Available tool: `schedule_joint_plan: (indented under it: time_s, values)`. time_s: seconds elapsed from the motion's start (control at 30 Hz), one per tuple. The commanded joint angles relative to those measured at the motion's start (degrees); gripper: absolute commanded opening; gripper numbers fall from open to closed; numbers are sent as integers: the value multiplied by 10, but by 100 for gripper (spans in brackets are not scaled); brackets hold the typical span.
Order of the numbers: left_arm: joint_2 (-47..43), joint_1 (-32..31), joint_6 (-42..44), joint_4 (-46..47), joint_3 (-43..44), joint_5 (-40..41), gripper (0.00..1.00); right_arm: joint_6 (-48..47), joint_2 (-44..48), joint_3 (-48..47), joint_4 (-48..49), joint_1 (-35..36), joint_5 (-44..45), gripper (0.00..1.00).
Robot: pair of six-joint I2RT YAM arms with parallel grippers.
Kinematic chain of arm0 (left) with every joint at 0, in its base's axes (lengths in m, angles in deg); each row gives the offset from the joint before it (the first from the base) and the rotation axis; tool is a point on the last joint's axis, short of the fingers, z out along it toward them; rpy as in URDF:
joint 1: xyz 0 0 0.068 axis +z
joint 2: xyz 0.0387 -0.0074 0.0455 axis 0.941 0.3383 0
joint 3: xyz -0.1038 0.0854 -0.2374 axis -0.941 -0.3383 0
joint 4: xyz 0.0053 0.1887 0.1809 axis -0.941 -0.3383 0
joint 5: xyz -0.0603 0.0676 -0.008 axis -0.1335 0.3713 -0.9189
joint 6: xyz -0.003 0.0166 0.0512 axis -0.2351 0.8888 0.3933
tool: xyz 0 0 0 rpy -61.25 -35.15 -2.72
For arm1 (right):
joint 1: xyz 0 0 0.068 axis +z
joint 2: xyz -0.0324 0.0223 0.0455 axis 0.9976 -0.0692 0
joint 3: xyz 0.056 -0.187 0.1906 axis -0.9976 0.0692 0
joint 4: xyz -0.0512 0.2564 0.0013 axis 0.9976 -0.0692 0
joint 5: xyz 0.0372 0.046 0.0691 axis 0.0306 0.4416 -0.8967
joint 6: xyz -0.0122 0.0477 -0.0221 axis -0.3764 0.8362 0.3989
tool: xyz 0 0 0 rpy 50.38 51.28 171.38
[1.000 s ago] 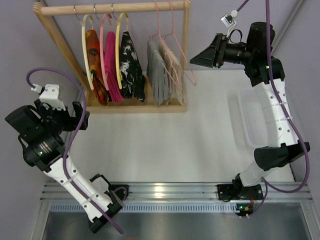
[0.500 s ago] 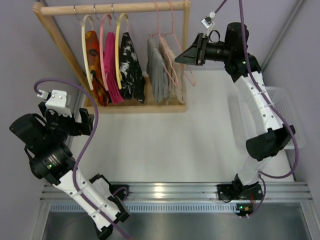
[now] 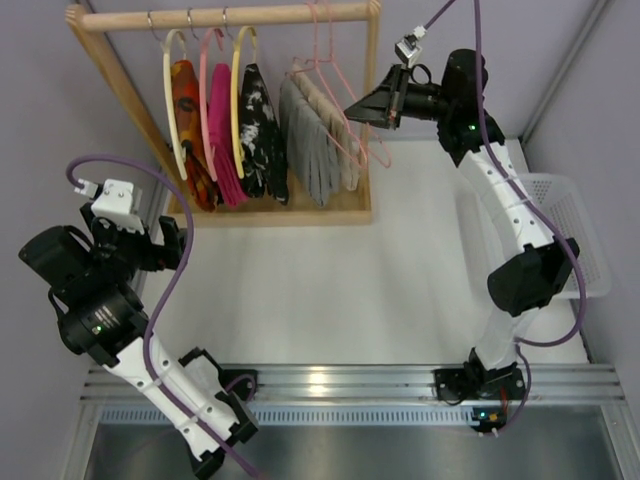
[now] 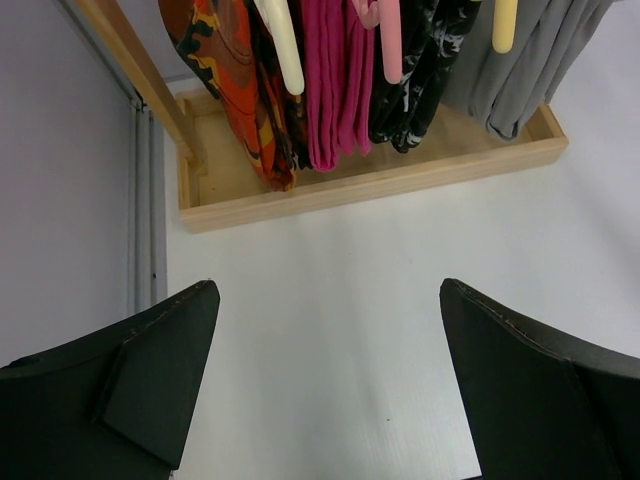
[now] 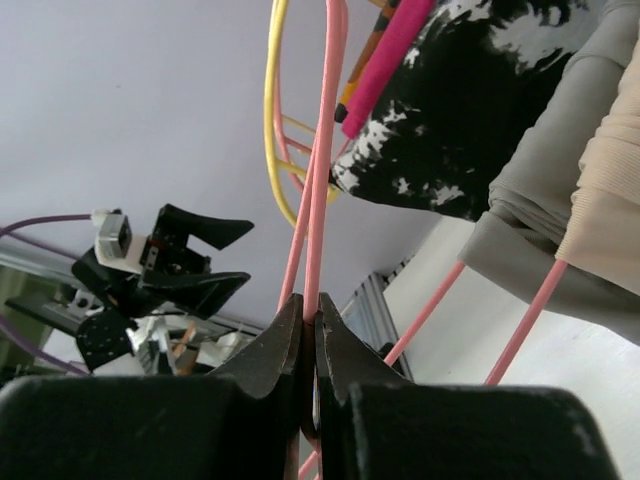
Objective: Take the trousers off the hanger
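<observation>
Right gripper [image 5: 310, 318] pinches the hanger [image 5: 328, 150] wire. I note the trousers [image 5: 612, 190] draped on it at the right end of the rail [image 3: 250, 16]. Left gripper [image 4: 330, 380] stands spread.

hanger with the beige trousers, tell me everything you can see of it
The hanger is thin pink wire bent into a triangle with a hook on top. It hangs from the wooden rail at the rack's right end. The beige trousers lie folded over its lower bar, right beside the grey trousers on a twin hanger. The right gripper has its jaws shut on one slanting wire side. It hangs tilted rather than straight down.
</observation>
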State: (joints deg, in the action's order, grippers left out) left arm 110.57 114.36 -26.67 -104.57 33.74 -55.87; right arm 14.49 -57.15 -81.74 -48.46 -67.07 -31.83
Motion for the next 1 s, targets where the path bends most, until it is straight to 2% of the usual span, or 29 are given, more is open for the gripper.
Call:
schedule_joint_plan:
  time_s: [0.0,0.33,0.53,0.77,0.97]
  values:
    - [16,2,-6,1,7,-33,99,77,37,-20,177,3,-25,0]
    - [29,2,-24,2,26,-66,99,176,81,-15,256,-39,-5,0]
    - [50,2,-61,5,62,-85,98,207,134,50,289,-45,-15,0]
    - [104,2,-98,6,125,-155,99,208,224,195,311,-60,-30,0]
    - [159,2,-107,5,178,-165,99,208,309,314,314,-95,-30,0]
